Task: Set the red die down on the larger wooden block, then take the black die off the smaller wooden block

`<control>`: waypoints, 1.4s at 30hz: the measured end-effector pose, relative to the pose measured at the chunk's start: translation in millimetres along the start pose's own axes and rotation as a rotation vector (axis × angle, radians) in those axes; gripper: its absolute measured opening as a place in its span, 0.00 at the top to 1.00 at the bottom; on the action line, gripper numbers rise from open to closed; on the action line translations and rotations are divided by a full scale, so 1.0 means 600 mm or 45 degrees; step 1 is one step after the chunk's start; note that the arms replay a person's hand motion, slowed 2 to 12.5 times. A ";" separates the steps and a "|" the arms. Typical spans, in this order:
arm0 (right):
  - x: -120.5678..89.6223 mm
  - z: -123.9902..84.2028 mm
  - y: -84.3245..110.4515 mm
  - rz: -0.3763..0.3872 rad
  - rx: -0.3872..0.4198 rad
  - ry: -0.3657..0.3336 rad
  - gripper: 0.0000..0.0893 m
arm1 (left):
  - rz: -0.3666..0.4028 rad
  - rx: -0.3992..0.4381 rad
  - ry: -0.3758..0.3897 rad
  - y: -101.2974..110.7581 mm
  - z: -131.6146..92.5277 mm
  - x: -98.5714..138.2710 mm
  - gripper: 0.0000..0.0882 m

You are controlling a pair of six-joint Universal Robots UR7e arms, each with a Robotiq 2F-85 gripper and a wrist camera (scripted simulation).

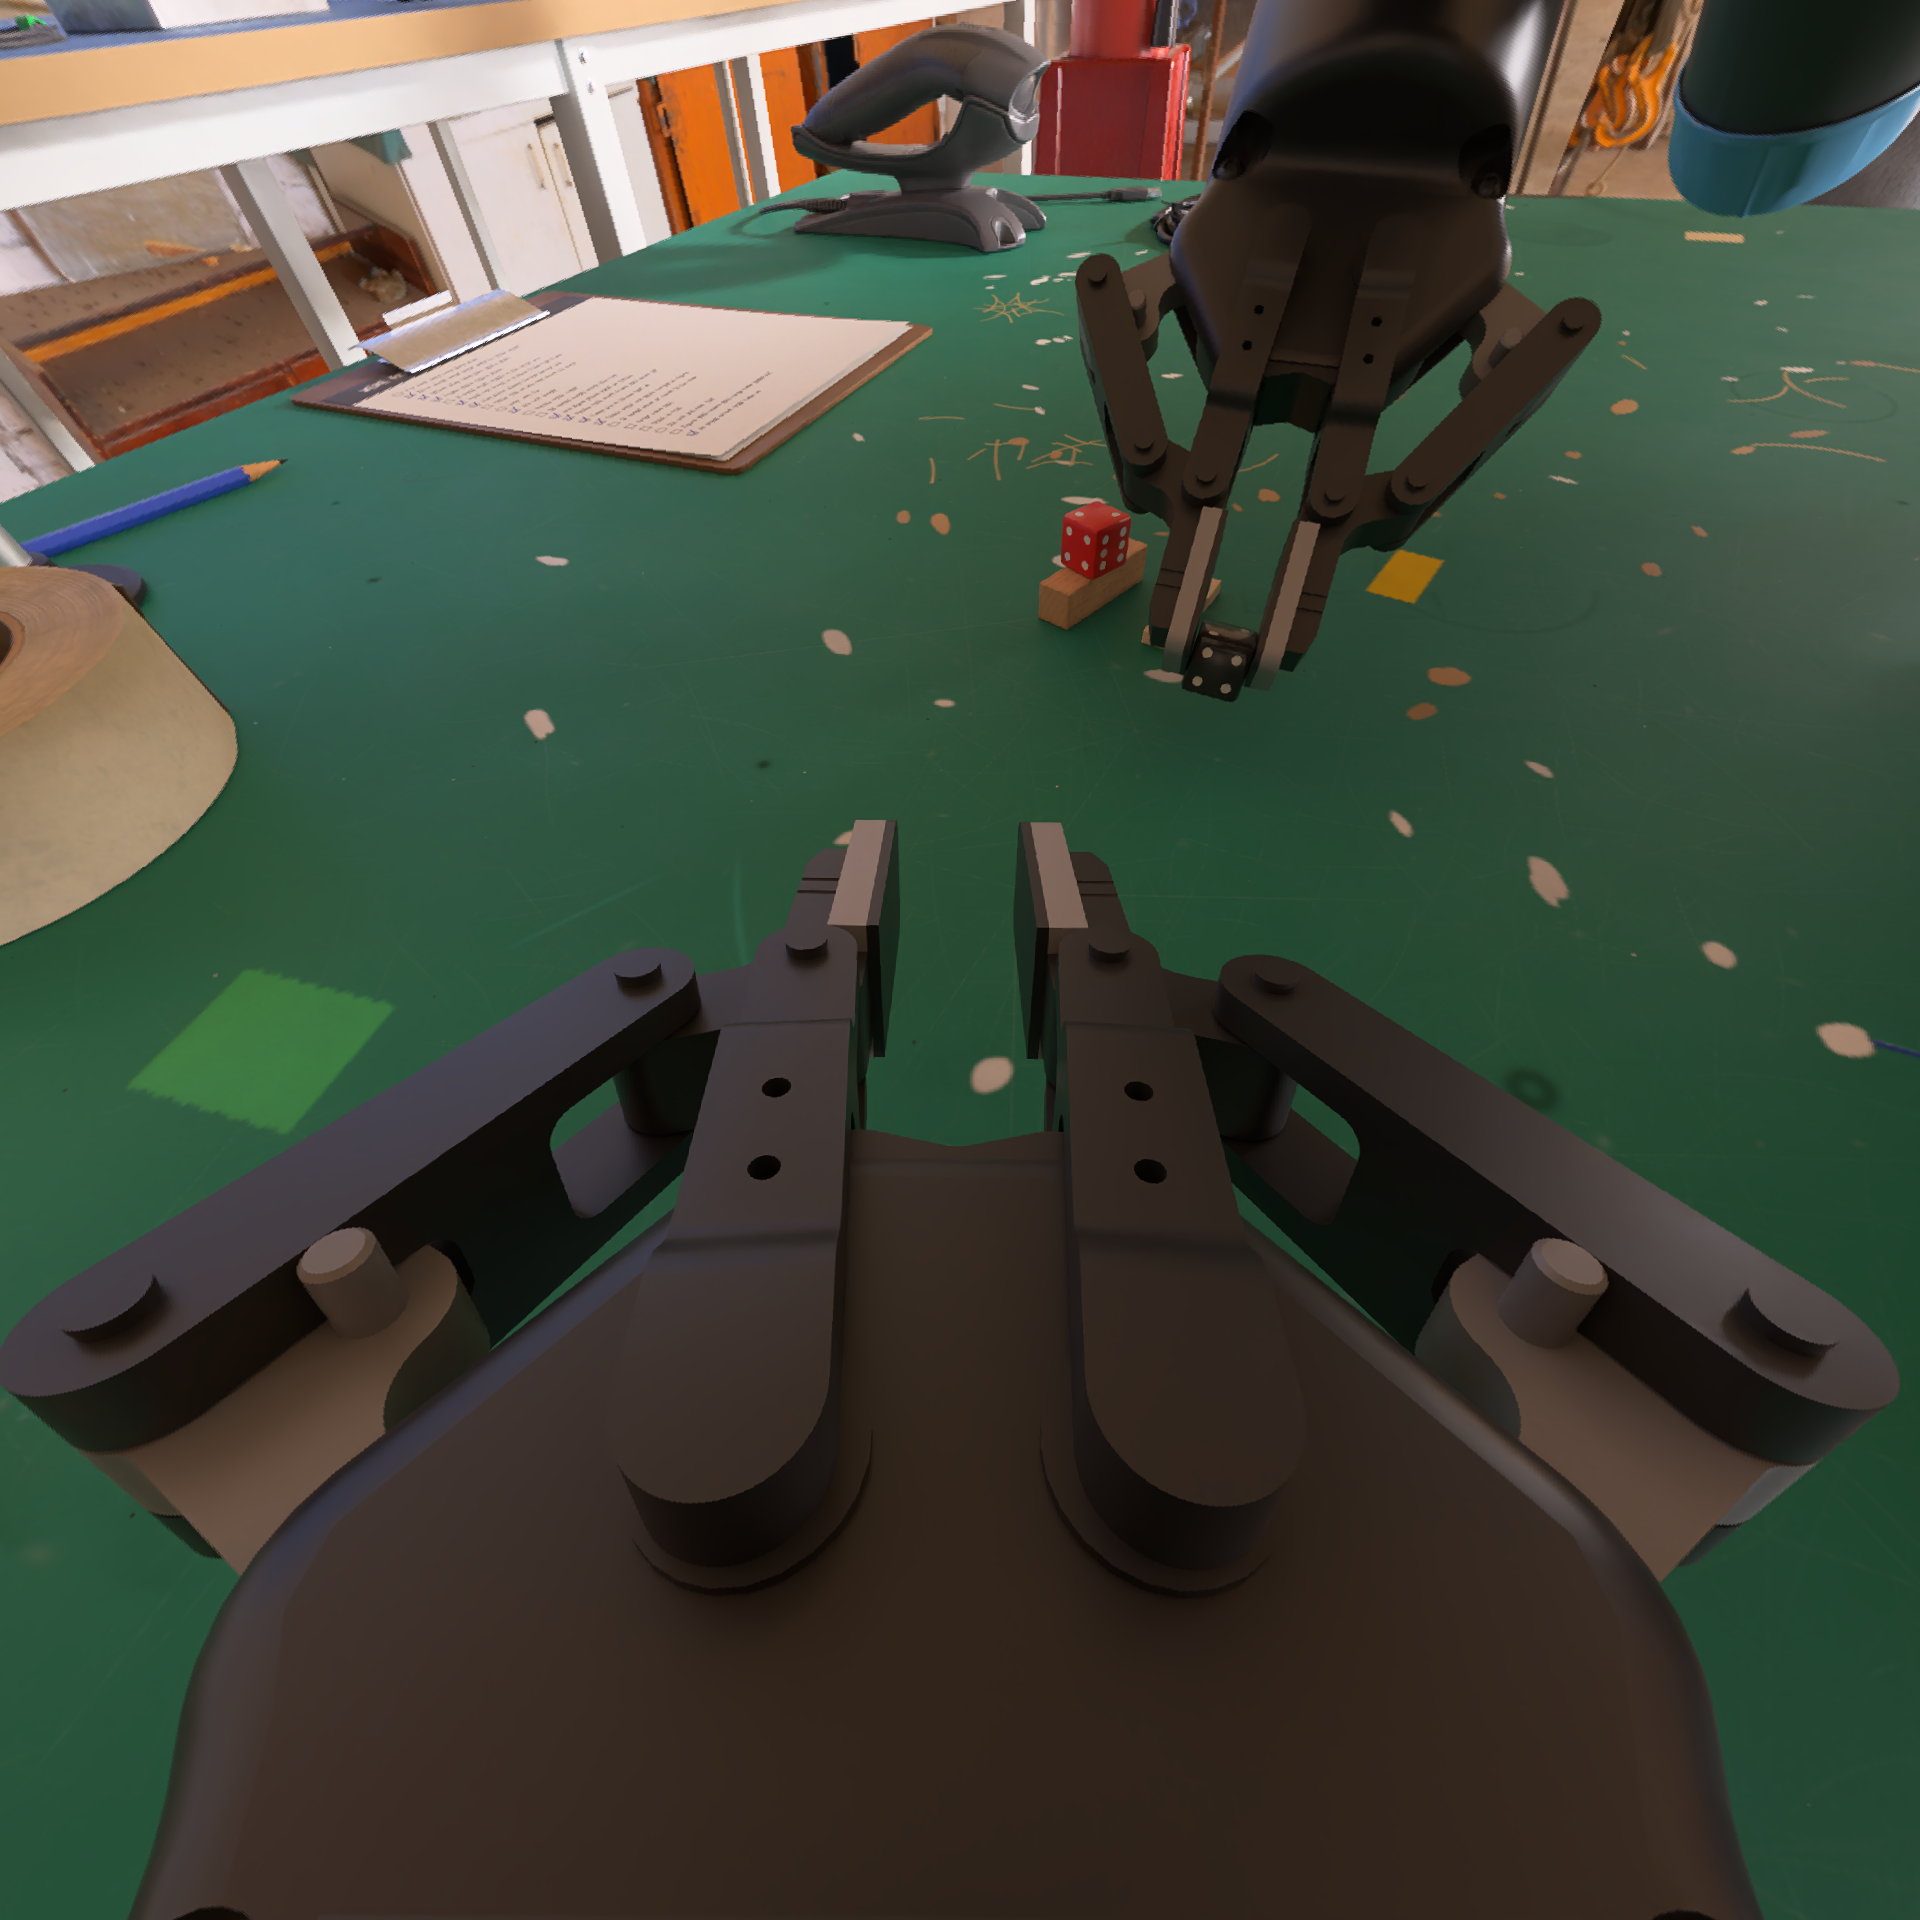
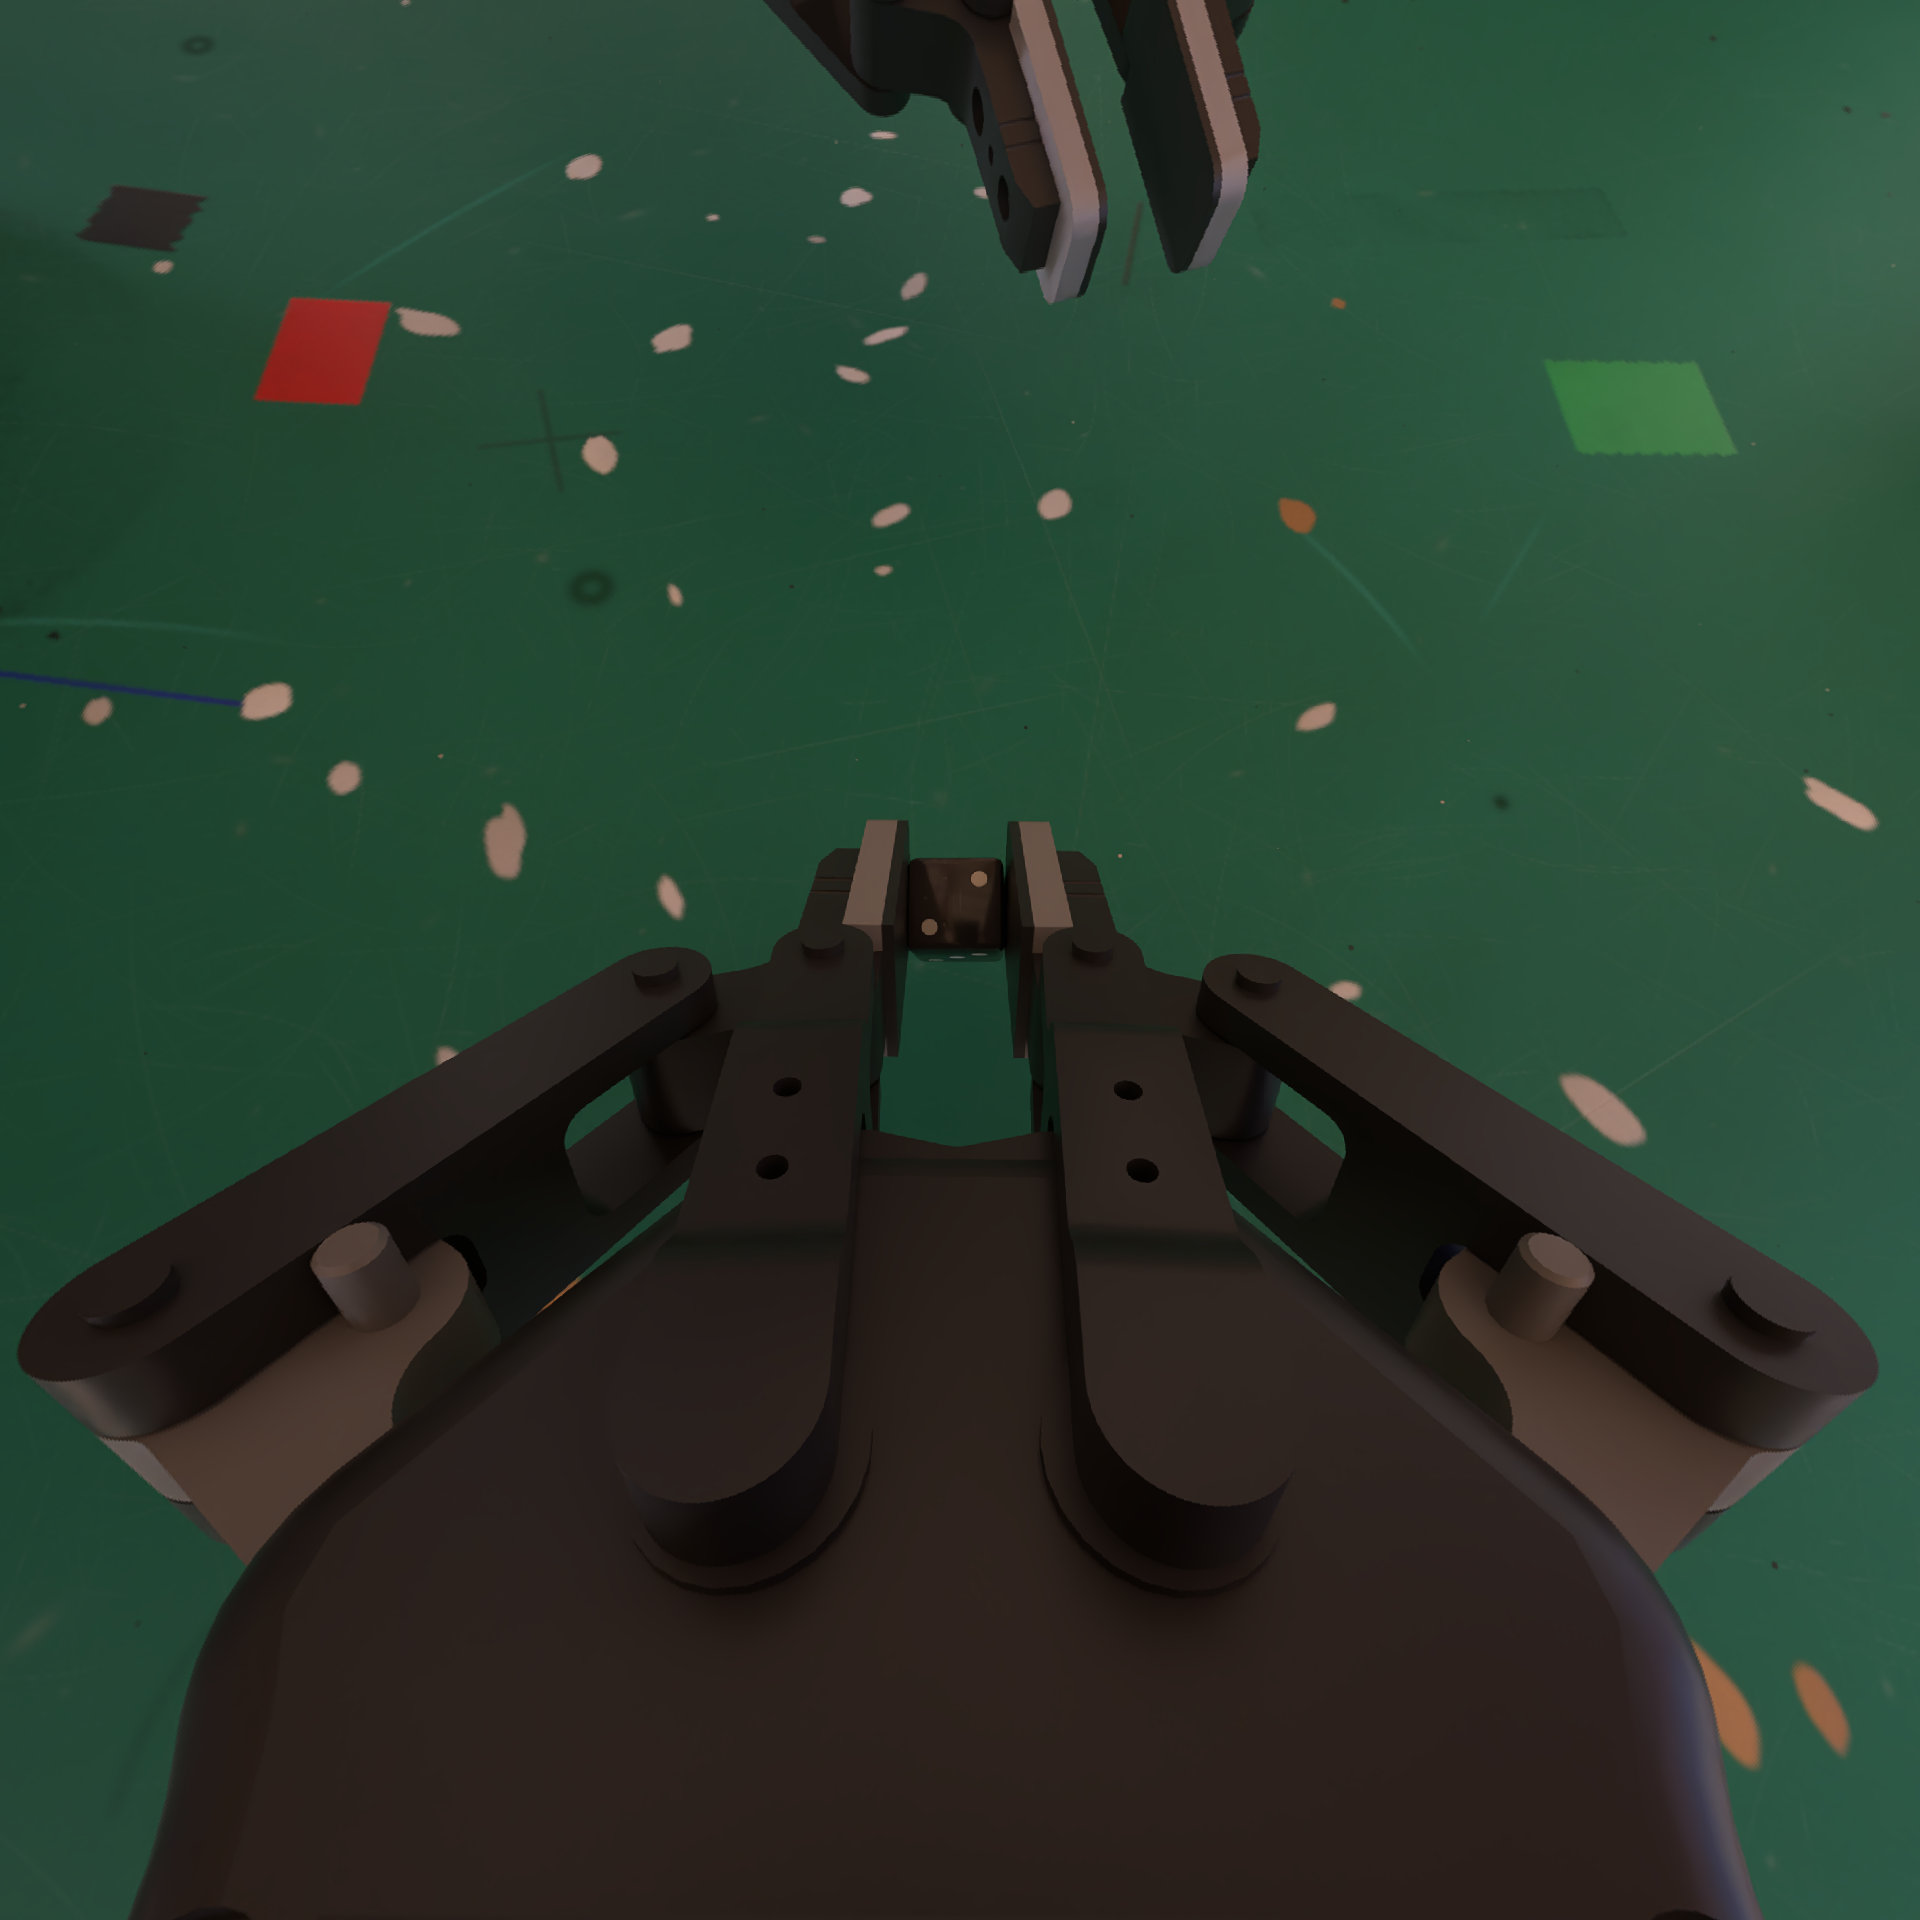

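The red die (image 1: 1094,540) sits on the larger wooden block (image 1: 1086,600) on the green mat. My right gripper (image 1: 1224,670) points down just right of that block and is shut on the black die (image 1: 1216,665). In the right wrist view the black die (image 2: 956,904) is clamped between the pads of my right gripper (image 2: 956,844), with only green mat under it. The smaller wooden block (image 1: 1209,594) shows only as a tan sliver behind the right fingers. My left gripper (image 1: 956,873) is open and empty, well in front of both blocks; it also shows at the top of the right wrist view (image 2: 1132,272).
A clipboard with paper (image 1: 623,384), a blue pencil (image 1: 156,504), a tape roll (image 1: 94,727) and a handheld scanner on its stand (image 1: 925,135) lie left and back. Flat patches mark the mat: yellow (image 1: 1405,575), green (image 1: 260,1049), red (image 2: 322,350).
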State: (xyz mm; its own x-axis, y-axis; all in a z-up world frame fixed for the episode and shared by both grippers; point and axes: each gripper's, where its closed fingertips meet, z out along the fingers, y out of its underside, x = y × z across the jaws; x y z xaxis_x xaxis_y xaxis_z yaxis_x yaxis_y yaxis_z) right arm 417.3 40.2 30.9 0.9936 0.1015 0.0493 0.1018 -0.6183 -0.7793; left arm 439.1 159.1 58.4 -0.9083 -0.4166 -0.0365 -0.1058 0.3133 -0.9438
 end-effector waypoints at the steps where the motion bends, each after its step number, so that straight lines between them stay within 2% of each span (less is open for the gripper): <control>1: 0.000 0.001 0.000 0.000 0.000 -0.001 0.81 | -0.003 0.000 0.000 0.000 0.000 0.000 0.77; 14: 0.000 0.005 -0.005 -0.010 0.008 -0.007 0.81 | -0.004 0.021 0.000 -0.002 -0.002 0.000 0.78; 42: -0.002 -0.009 -0.016 -0.019 0.034 0.014 0.81 | 0.023 -0.040 0.008 0.007 0.005 0.004 0.78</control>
State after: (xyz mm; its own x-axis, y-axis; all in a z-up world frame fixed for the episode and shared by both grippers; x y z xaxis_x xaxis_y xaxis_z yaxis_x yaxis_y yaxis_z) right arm 415.3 41.9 41.9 0.9925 0.1019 0.0678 0.1155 -0.5955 -0.7950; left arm 437.5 156.7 53.3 -0.9126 -0.4056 -0.0510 -0.1023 0.3475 -0.9321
